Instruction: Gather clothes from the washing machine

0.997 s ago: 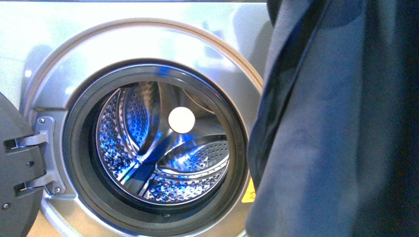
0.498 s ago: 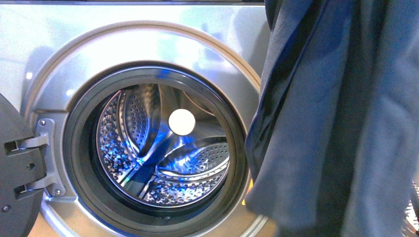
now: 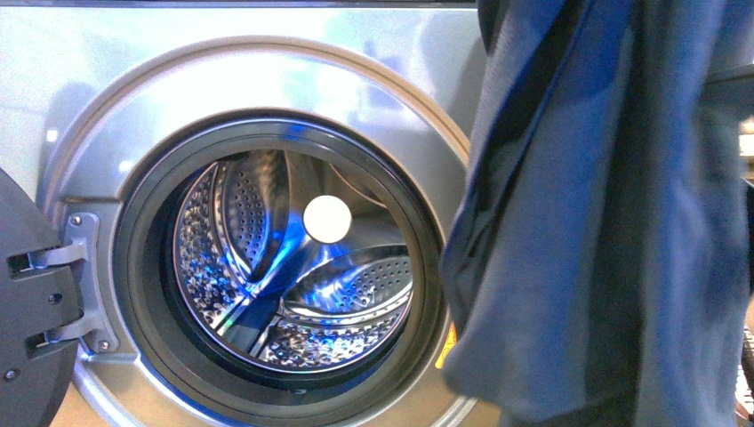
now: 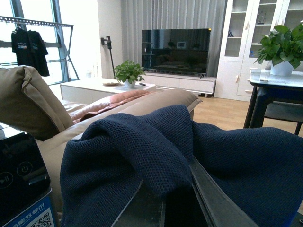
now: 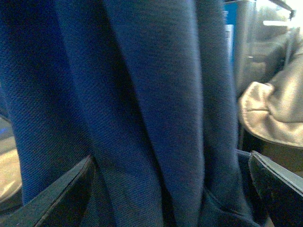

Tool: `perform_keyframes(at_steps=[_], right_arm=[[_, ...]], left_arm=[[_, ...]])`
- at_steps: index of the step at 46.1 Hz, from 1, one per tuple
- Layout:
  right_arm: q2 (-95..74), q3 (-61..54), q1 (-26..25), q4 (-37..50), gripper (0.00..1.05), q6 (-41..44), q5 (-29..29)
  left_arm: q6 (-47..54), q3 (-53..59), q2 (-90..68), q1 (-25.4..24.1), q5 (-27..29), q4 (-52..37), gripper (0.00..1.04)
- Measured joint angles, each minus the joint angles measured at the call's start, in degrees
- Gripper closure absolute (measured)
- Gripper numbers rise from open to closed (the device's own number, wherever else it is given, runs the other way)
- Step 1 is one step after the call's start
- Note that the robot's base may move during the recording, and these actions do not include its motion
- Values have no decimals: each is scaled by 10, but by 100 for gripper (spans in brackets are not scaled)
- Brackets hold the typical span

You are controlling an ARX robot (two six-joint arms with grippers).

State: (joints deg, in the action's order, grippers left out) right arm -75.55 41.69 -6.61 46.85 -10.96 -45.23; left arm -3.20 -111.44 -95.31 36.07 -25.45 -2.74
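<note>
Front view: washing machine (image 3: pixel 267 71) fills the frame, door (image 3: pixel 27 311) swung open at the left edge. The steel drum (image 3: pixel 293 276) is lit blue with nothing in it. The clothes (image 3: pixel 578 249), one navy garment, hang in long folds outside the machine, in front of its right side, just beside the right rim of the opening. An orange sticker (image 3: pixel 449 345) peeks out beside the fabric edge. No gripper can be made out here.

Left wrist view: left gripper (image 4: pixel 165 189) has its dark fingers (image 4: pixel 213 198) drawn close together, pinched on a fold of the clothes (image 4: pixel 123 156). The fabric is bunched over the tips and hides them. Sofa (image 4: pixel 28 104) and TV (image 4: pixel 175 51) are behind, and a blue label (image 4: pixel 28 213) shows in the corner.

Right wrist view: clothes (image 5: pixel 156 94) fill almost the whole view. Right gripper (image 5: pixel 165 194) has its fingers (image 5: pixel 61 194) spread wide, one on each side. The fabric hangs between them and is not clamped.
</note>
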Motion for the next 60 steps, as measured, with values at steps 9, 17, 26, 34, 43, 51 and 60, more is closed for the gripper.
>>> perform_keyframes(at_steps=[9,17,26,34,43,51,60], right_arm=[[26,-12,54,26,7,-40,-23],[60,-21,92,0,7,-47,-41],[30,-11,91,9,7,-71,-55],[-21,19,90,34,7,-110,-46],[-75,65,125,33,7,-116,13],[-84,82,170,12,35,-90,69],[-97,95,162,19,65,-77,126]], left_arm=[[0,0,0,0,0,0,98],[0,0,0,0,0,0,98],[0,0,0,0,0,0,98],[0,0,0,0,0,0,98],[0,0,0,0,0,0,98],[0,0,0,0,0,0,98],[0,-3,0,0,0,0,72]])
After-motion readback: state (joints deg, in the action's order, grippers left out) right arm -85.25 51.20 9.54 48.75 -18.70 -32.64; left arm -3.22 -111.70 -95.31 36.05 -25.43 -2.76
